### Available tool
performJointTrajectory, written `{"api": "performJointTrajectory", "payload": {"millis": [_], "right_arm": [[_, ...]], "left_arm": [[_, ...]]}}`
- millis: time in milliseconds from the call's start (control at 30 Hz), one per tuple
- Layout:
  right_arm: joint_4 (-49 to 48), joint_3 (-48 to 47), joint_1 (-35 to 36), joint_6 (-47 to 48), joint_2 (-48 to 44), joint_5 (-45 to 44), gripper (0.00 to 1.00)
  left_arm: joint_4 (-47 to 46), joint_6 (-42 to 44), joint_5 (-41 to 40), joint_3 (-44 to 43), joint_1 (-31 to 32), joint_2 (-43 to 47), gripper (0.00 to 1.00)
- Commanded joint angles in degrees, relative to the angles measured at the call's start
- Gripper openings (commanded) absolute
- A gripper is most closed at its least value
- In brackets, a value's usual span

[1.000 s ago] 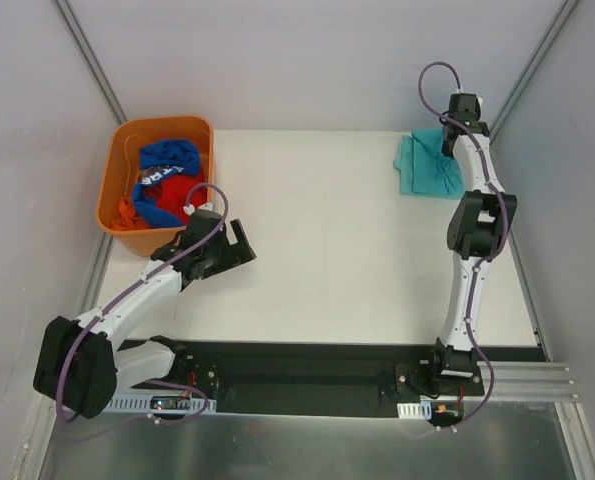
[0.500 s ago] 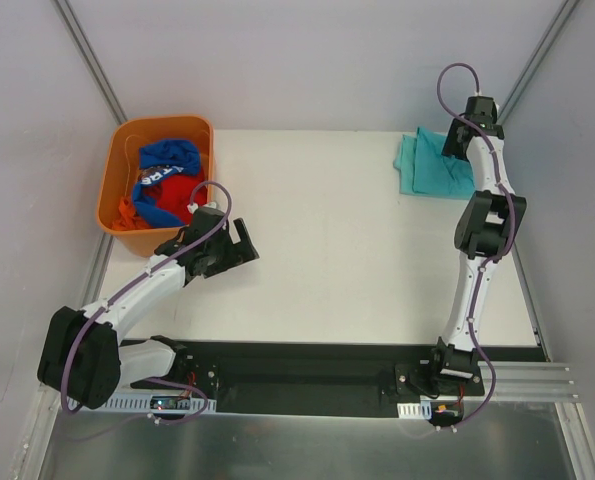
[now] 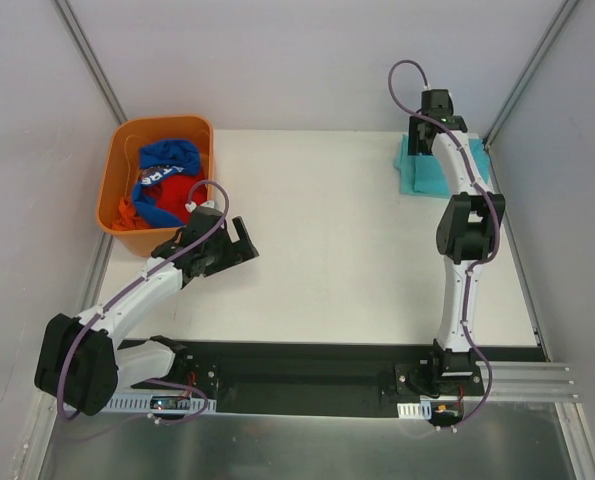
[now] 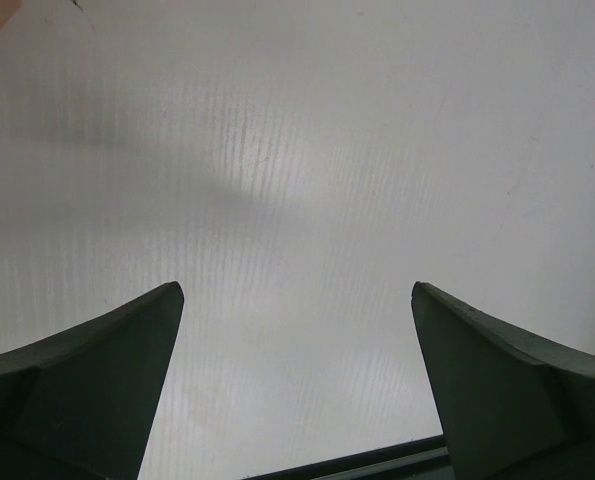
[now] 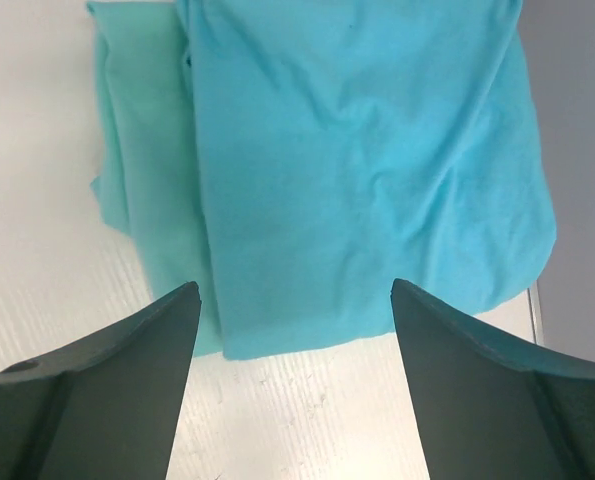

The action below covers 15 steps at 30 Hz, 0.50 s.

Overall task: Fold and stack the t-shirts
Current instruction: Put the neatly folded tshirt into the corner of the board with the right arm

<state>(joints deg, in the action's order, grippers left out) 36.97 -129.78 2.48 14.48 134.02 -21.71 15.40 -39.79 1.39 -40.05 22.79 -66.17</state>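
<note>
Two folded teal t-shirts lie stacked at the table's back right corner (image 3: 429, 178). In the right wrist view the brighter turquoise t-shirt (image 5: 367, 170) lies on top, and the paler one (image 5: 142, 180) sticks out from under it on the left. My right gripper (image 5: 295, 300) hovers open just off the stack's near edge with nothing between its fingers; from above it (image 3: 424, 135) sits over the stack. My left gripper (image 3: 235, 240) is open over bare white table (image 4: 297, 150) and holds nothing.
An orange bin (image 3: 117, 190) at the back left holds a royal-blue garment with white lettering (image 3: 165, 165), plus red and orange ones. Grey walls close in the table on the left, back and right. The table's right edge (image 5: 534, 300) runs close beside the stack.
My right gripper has opened, and its wrist swung right and then back left over the t-shirts. The left arm has hardly moved.
</note>
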Motion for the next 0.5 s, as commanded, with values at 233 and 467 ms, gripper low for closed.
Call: {"api": "performJointTrajectory", "payload": {"millis": [233, 467], "right_arm": [[-0.85, -0.74, 0.51, 2.75, -1.93, 2.02, 0.77], [-0.23, -4.17, 1.74, 5.47, 6.16, 0.80, 0.68]], "left_arm": [[-1.69, 0.24, 0.19, 0.77, -0.55, 1.84, 0.99], [-2.04, 0.33, 0.37, 1.03, -0.55, 1.92, 0.99]]}}
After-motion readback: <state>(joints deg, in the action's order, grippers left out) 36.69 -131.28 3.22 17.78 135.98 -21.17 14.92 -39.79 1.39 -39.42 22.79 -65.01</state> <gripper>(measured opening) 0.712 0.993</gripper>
